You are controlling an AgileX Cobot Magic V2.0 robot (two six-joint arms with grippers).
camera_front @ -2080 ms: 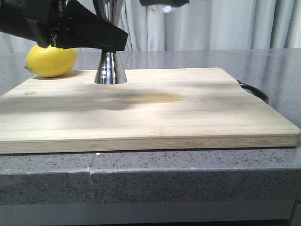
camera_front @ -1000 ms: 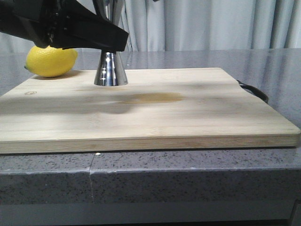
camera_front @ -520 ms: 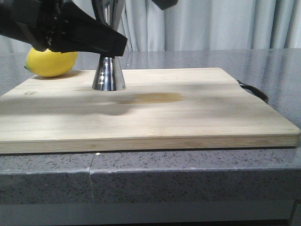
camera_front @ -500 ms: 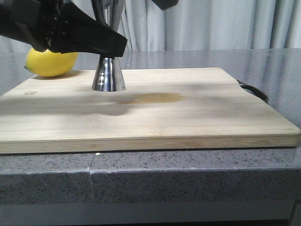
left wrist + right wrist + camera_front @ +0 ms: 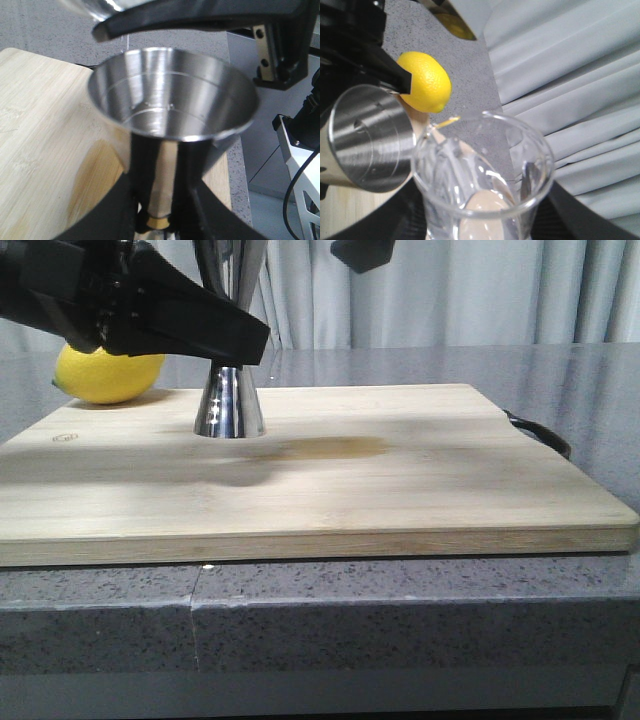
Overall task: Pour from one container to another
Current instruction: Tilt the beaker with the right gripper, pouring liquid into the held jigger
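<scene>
Two arms are busy over the pale wooden cutting board, which sits on the speckled grey stone counter nearest the camera. There's a brownish wet-looking patch in the middle of the board, same as in the earlier shots.

Further back, the tall shiny steel hourglass-shaped jigger is held above the board's left part, and the black left gripper has its fingers pressed against the narrow waist on both sides, right at the thin gold band. Compared with a couple of seconds ago the jigger's base has moved a touch left and toward the camera, and the left arm with it.

From the left wrist view you look straight into the jigger's upper cup: shiny, with a faint ring line inside. I can't tell whether there's any liquid in it.

Up top, a dark piece of the right arm has come further down into the front view than half a second back. The right gripper is clamped around the small clear glass beaker, which hangs just beside the jigger's rim. Whether they touch, I can't say.

Behind it all, the yellow lemon lies on the board at its far left corner, with grey curtains at the back.

No readable writing anywhere, just a small round stamp on the board's left side, too tiny to make out.
</scene>
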